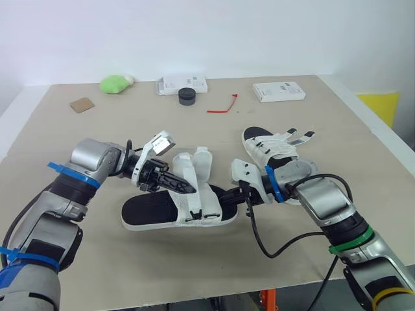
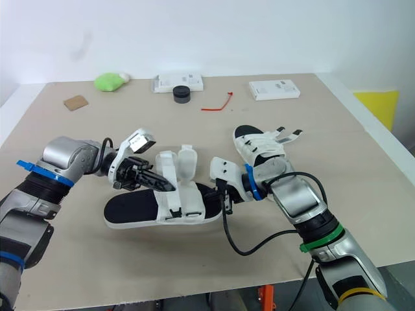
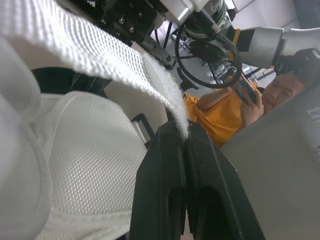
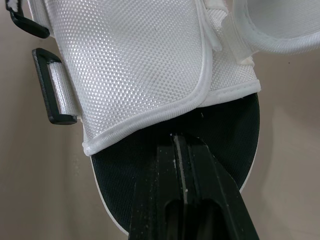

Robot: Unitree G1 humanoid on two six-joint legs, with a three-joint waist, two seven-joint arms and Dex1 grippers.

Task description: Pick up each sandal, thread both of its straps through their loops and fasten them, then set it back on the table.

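Note:
The near sandal [image 1: 149,210], black footbed with white mesh straps, lies in the middle of the table with its straps unfastened and standing up. My left gripper [image 1: 187,188] is shut on the edge of one white strap [image 3: 125,65], pinched at the fingertips [image 3: 172,137]. My right gripper [image 1: 222,194] is shut on nothing, its tips resting on the end of this sandal's sole [image 4: 150,165], just below the mesh flap and two black loops [image 4: 50,95]. A second sandal [image 1: 275,152] lies behind my right arm, straps loose.
At the table's far side lie a green lump [image 1: 115,83], two white boxes [image 1: 181,84] [image 1: 279,91], a black puck [image 1: 187,96], a red tie [image 1: 224,107] and a brown card [image 1: 82,104]. A person in orange [image 3: 225,110] is in my left wrist view.

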